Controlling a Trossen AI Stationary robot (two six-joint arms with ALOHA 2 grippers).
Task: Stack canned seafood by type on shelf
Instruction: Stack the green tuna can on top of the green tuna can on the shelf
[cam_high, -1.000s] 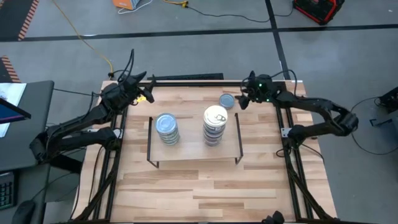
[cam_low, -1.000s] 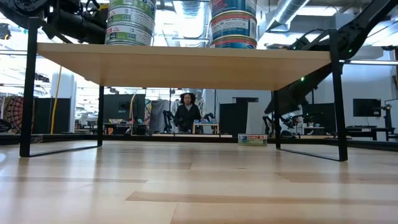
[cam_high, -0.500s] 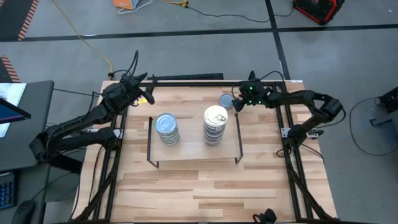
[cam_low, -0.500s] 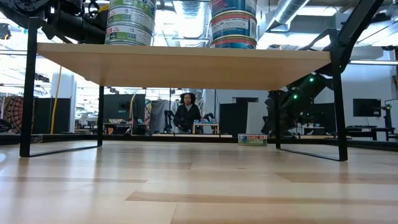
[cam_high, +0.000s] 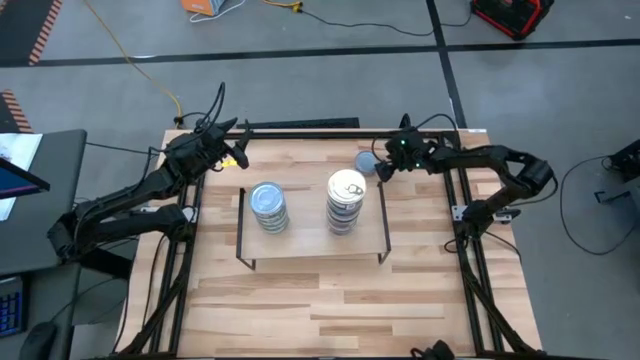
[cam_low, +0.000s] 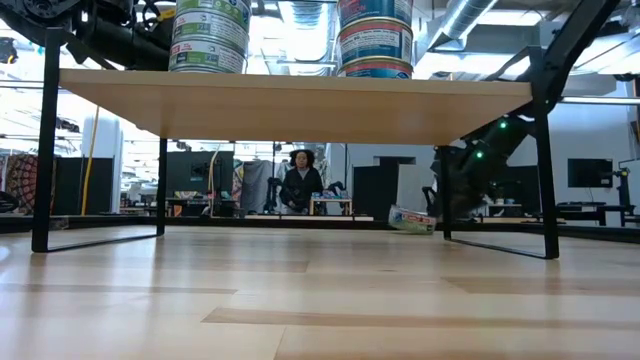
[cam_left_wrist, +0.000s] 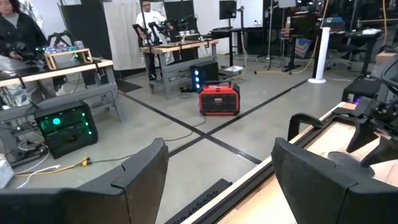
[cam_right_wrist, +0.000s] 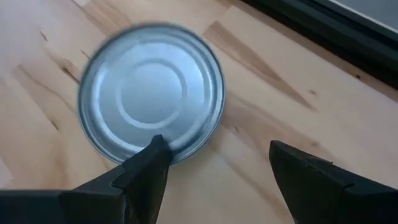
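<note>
On the shelf (cam_high: 310, 238) stand two stacks of tins: one with a blue-grey lid on top (cam_high: 268, 205), one with a silver-gold pull-tab lid on top (cam_high: 347, 198). A lone blue-grey-lidded tin (cam_high: 365, 159) lies on the table behind the shelf, near the far edge. My right gripper (cam_high: 383, 166) is open and low beside that tin, on its right. The right wrist view shows the tin (cam_right_wrist: 152, 93) just ahead of the gripper (cam_right_wrist: 227, 168). My left gripper (cam_high: 238, 152) waits open at the table's far left corner. My right gripper has one fingertip (cam_right_wrist: 152, 155) at the rim (cam_right_wrist: 177, 144) of the lone tin; whether it presses on it I cannot tell. The other finger (cam_right_wrist: 305, 171) stands over bare wood beside the tin. The fingers slant down from the table's right. In the low view the tin (cam_low: 412, 219) sits tilted.
The shelf's black wire legs (cam_high: 384, 225) stand close to the lone tin. A black frame rail (cam_high: 300, 128) runs along the table's far edge. Bare wood lies in front of the shelf (cam_high: 330, 300). A person (cam_low: 300, 185) sits in the room far behind the table.
My right gripper has moved left and down toward the lone tin, its arm folding in. In the last half second the tin, which lay flat on the table, has tipped and shifted a little toward the gripper. The left arm and both stacks have stayed still.
</note>
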